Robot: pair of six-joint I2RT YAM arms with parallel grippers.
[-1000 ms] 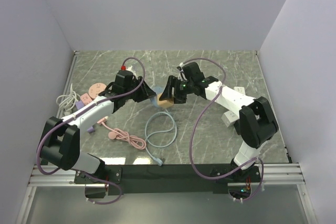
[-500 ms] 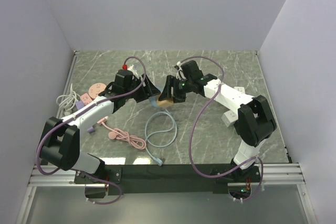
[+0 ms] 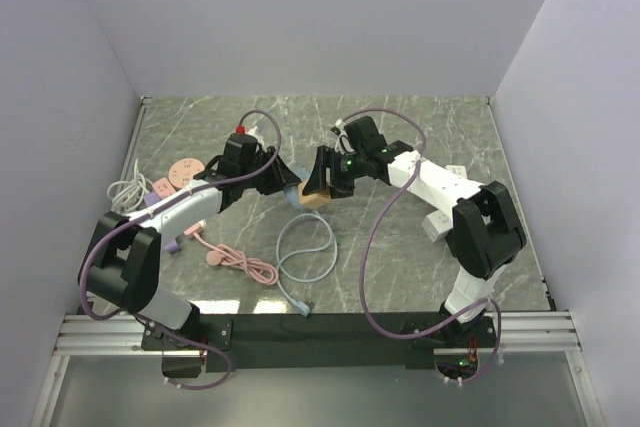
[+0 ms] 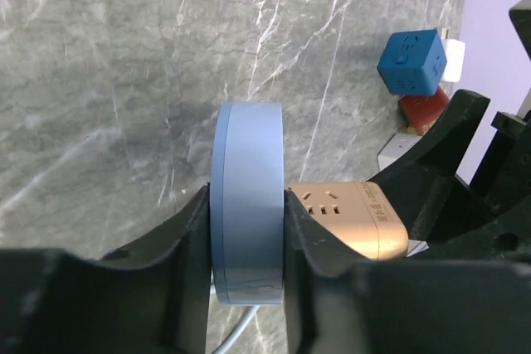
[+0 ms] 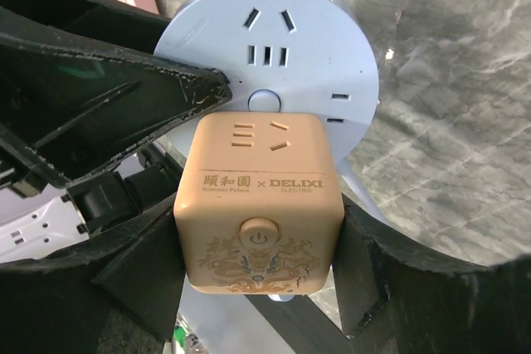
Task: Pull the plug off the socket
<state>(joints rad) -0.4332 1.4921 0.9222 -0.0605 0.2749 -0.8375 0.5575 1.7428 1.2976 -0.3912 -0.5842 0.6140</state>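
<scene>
**Two grips, one joint left to break**

I am clamping my left gripper [image 4: 246, 221] across the round blue socket [image 4: 247, 155], one finger pressing on each flat face, so the disc is standing on edge. My right gripper [image 5: 259, 246] is squeezing the tan cube plug [image 5: 259, 196] by two opposite sides. The cube is sitting flush against the socket's face, just below its centre button, so the two are not yet apart.

I am judging the risks from here. Both shells are looking smooth and slightly glossy, and the cube's corners are rounded, so a hard pull could be sliding my right fingers off before the pins are letting go. If I am pulling at a slant and not straight out from the face, the pins may be binding. The disc is thin and could be twisting out of my left grip. The pale blue cable [image 3: 305, 257] is lying in a loop on the marble table [image 4: 99, 55]; if it goes taut, it may be tugging the socket sideways.
</scene>
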